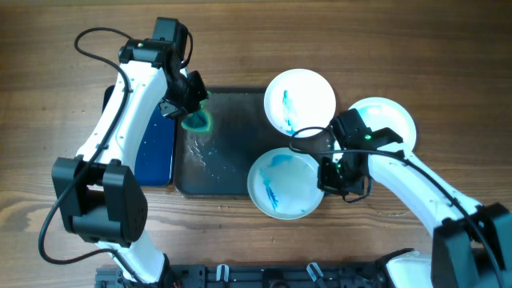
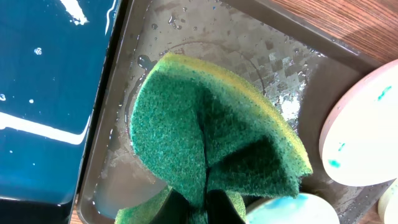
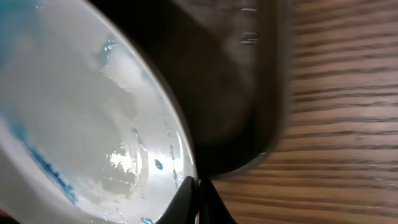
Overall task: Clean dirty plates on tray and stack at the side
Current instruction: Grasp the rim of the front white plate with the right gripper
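The dark tray [image 1: 216,152] lies mid-table, wet. My left gripper [image 1: 190,102] is shut on a folded green sponge [image 1: 197,121] over the tray's far left part; in the left wrist view the sponge [image 2: 211,130] fills the middle, pinched between the fingers [image 2: 205,200]. My right gripper [image 1: 326,173] is shut on the right rim of a teal-smeared plate [image 1: 282,186] at the tray's front right corner; the wrist view shows the fingers [image 3: 198,194] pinching its rim [image 3: 81,112]. A second streaked plate [image 1: 300,98] sits at the tray's far right. A white plate [image 1: 392,118] lies on the table, right.
A smaller blue tray [image 1: 156,148] lies against the dark tray's left side, also in the left wrist view [image 2: 43,93]. Water drops lie on the dark tray's floor [image 2: 273,56]. Bare wooden table [image 3: 342,124] lies right of the tray corner.
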